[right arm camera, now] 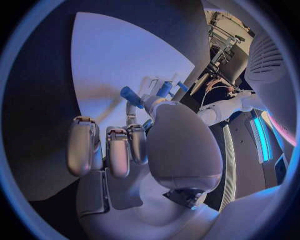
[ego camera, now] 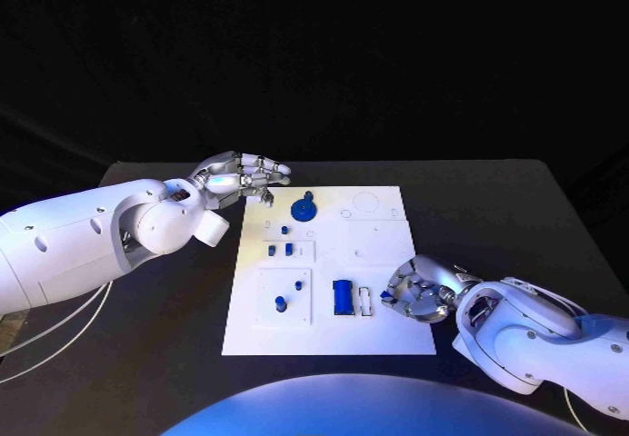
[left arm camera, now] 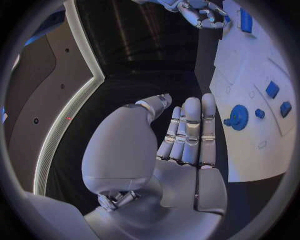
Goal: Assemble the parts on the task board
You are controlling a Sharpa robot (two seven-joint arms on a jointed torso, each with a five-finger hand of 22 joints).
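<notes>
The white task board (ego camera: 328, 313) lies mid-table. On it are a round blue part (ego camera: 304, 209) at the far end, small blue pieces (ego camera: 279, 247) in the middle, two more (ego camera: 288, 294) nearer me, and a long blue part (ego camera: 342, 297). My left hand (ego camera: 243, 177) hovers at the board's far left corner. Its fingers (left arm camera: 190, 130) are straight and hold nothing, with the round part (left arm camera: 237, 117) beside them. My right hand (ego camera: 420, 291) sits at the board's near right edge by the long part. Its fingers (right arm camera: 106, 147) are curled in, and blue pieces (right arm camera: 131, 95) show past the thumb.
The black table (ego camera: 498, 209) surrounds the board on all sides. A small white piece (ego camera: 365, 300) lies next to the long blue part. White recessed squares (ego camera: 374, 243) mark the board's right half. The left wrist view also catches my right hand (left arm camera: 200, 12).
</notes>
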